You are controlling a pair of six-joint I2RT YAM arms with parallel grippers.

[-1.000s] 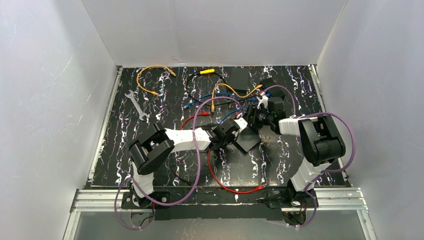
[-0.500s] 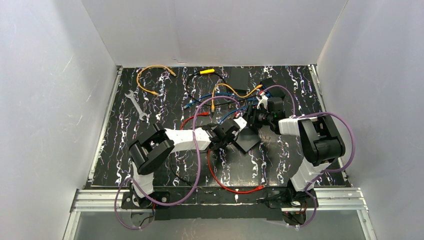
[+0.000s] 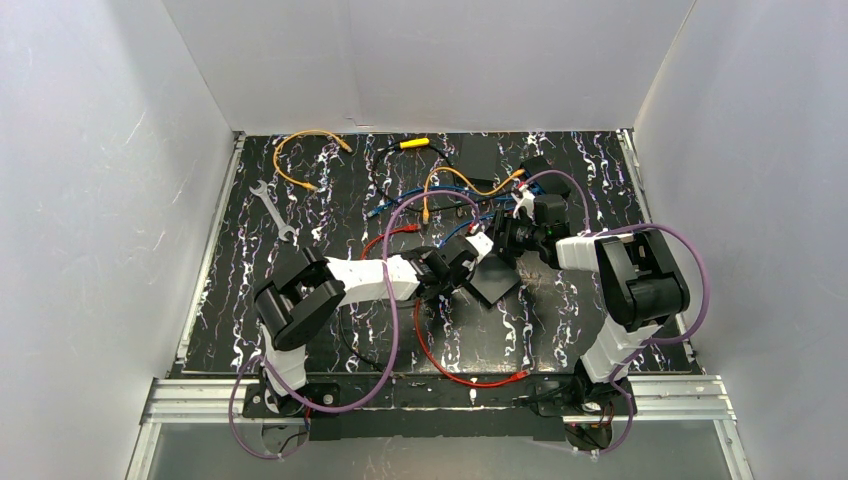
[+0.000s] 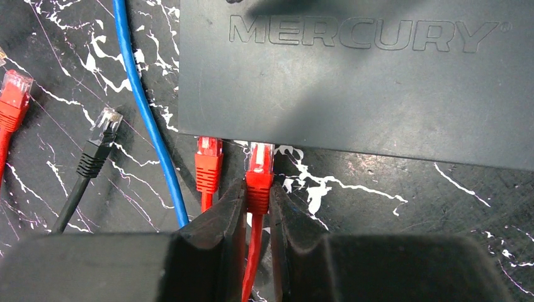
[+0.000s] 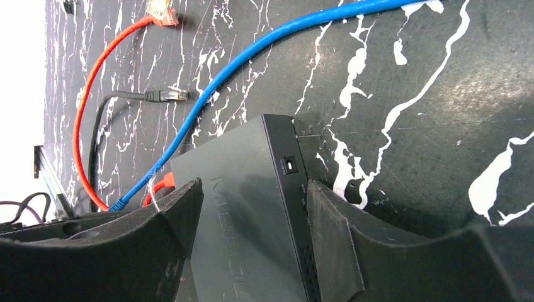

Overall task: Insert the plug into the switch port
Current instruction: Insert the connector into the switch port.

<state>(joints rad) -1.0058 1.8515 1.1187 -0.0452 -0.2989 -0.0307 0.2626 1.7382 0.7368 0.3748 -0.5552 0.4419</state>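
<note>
The switch (image 4: 352,82) is a dark grey MERCURY box, also seen in the top view (image 3: 492,284) and the right wrist view (image 5: 252,220). My left gripper (image 4: 257,195) is shut on a red plug (image 4: 259,182). The plug's clear tip meets the switch's near edge. A second red plug (image 4: 208,165) sits at that edge just to its left. My right gripper (image 5: 252,214) straddles the switch, one finger (image 5: 327,233) on its port side and the other on the opposite edge, shut on it. In the top view the left gripper (image 3: 462,264) and right gripper (image 3: 508,243) meet at the switch.
A blue cable (image 4: 142,107), a black plug (image 4: 101,139) and another red plug (image 4: 11,97) lie left of the switch. Farther back are a wrench (image 3: 272,212), a yellow cable (image 3: 300,140), a black cable with a yellow sleeve (image 3: 412,143), an orange cable (image 3: 470,186) and a black box (image 3: 478,152).
My left arm and gripper have shifted slightly to the left with the red plug. The switch and right gripper have barely moved.
</note>
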